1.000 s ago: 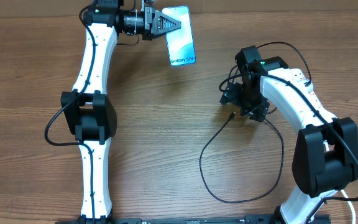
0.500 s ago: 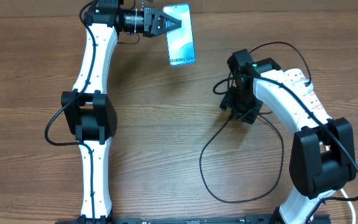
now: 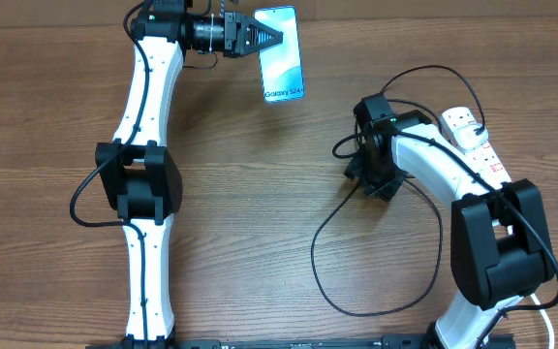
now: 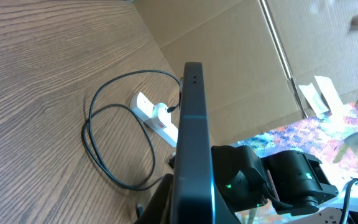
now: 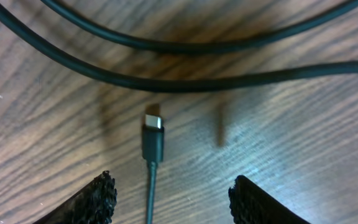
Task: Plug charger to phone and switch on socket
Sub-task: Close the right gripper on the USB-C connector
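Note:
My left gripper (image 3: 271,39) is shut on the phone (image 3: 282,56), holding it flat in the air over the table's far side, its light blue screen with "Galaxy" text facing up. In the left wrist view the phone (image 4: 191,124) shows edge-on between the fingers. The charger (image 3: 329,215) is a thin black cable looping over the table. Its small connector (image 5: 153,134) lies flat on the wood between the open fingers of my right gripper (image 5: 176,193), just above it. My right gripper (image 3: 374,177) points down, near the socket (image 3: 475,141), a white power strip with red switches.
Brown cardboard walls (image 4: 241,68) stand behind the table. The socket also shows in the left wrist view (image 4: 157,118), with the black cable looping beside it. A thick white cord (image 3: 548,315) runs off at the right front.
My right gripper has moved lower over the cable's connector end. The socket, hidden under the arm before, now shows. The left arm and phone have not moved.

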`<state>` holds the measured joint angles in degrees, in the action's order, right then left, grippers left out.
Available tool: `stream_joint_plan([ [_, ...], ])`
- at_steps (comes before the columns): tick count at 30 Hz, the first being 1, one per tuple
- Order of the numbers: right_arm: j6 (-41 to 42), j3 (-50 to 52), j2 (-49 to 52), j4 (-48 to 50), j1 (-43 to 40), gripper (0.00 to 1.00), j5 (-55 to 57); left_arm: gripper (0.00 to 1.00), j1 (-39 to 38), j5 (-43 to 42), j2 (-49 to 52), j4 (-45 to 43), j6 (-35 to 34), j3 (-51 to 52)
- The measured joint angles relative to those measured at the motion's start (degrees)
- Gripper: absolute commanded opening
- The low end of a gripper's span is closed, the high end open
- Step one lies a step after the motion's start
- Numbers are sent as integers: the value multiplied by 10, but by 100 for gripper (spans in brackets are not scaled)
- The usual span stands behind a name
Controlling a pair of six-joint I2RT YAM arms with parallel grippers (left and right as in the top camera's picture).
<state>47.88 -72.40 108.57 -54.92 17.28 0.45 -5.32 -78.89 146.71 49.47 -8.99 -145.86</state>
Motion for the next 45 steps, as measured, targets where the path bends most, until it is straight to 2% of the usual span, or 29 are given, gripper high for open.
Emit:
stream_joint_plan([
  [14,-10,1,15,1,0,60,-2,4,0,0,0,0,0,0],
  [21,-15,2,35,0,0,54,-3,4,0,0,0,0,0,0],
  [33,-15,1,40,8,1,54,-12,4,0,0,0,0,0,0],
  [45,-14,-5,44,8,1,35,-18,4,0,0,0,0,0,0],
])
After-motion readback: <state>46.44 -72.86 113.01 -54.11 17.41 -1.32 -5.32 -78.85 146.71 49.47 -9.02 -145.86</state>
